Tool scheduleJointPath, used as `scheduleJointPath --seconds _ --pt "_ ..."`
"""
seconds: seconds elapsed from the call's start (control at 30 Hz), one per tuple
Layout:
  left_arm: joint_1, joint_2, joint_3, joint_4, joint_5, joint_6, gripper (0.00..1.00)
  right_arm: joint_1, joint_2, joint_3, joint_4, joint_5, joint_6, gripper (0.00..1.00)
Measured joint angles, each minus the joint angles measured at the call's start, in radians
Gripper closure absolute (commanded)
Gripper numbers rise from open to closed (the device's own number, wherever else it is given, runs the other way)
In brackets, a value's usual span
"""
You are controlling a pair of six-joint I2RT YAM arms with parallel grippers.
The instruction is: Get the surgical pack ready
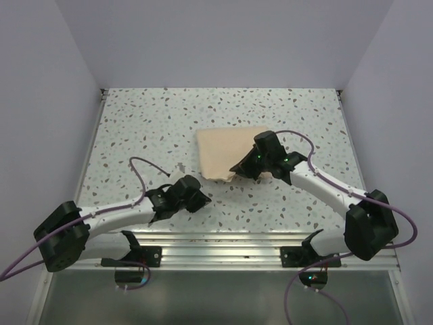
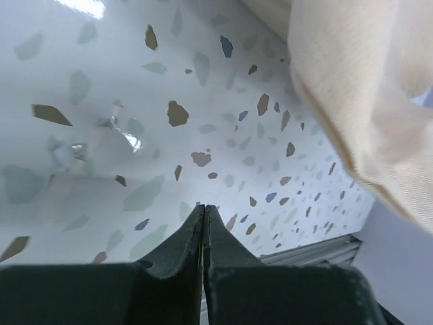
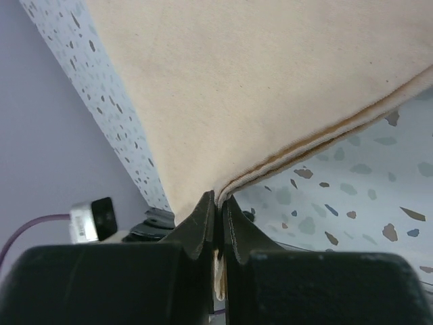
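Beige cloth sheet (image 1: 226, 150): plain, unmarked, folded into a roughly square bundle. It lies at mid-table (image 1: 149, 128), slightly right of centre. The far part rests flat. The near edge shows stacked layers and is raised where my right gripper (image 3: 218, 202) pinches a fold tight between its fingers.

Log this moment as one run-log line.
left gripper: shut, nothing held, above table | right gripper: shut on edge of beige cloth | beige cloth: folded, on table

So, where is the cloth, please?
In the top view the beige cloth lies centrally on the table, its near edge pinched by the right hand.
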Motion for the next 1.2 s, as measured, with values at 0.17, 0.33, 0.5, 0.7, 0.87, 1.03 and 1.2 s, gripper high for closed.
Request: scheduleJointPath --seconds 0.17,0.33,0.5,0.7,0.87,1.03,1.2 --pt "0.116 -0.026 0.179 -0.287 0.015 0.137 1.00 0.023 -0.039 -0.116 0.000 0.002 0.035 1.00" --pt "0.256 -0.002 0.357 -0.435 0.023 0.385 0.91 0.074 -0.041 -0.219 0.013 0.020 0.083 1.00" --pt "0.270 0.172 0.675 -0.482 0.023 0.713 0.60 0.118 0.001 -0.235 0.049 0.038 0.115 1.00" --pt "0.270 0.272 0.826 -0.426 0.160 1.066 0.53 0.132 0.046 -0.263 0.109 0.063 0.137 1.00" --pt "0.269 0.393 0.918 -0.427 0.279 1.300 0.51 0.133 0.041 -0.338 0.203 0.085 0.150 1.00" --pt "0.267 0.467 0.902 -0.415 0.397 1.510 0.50 0.142 0.032 -0.412 0.295 0.105 0.163 1.00" --pt "0.237 0.581 0.972 -0.433 0.472 1.670 0.50 0.151 0.032 -0.441 0.344 0.110 0.166 1.00"
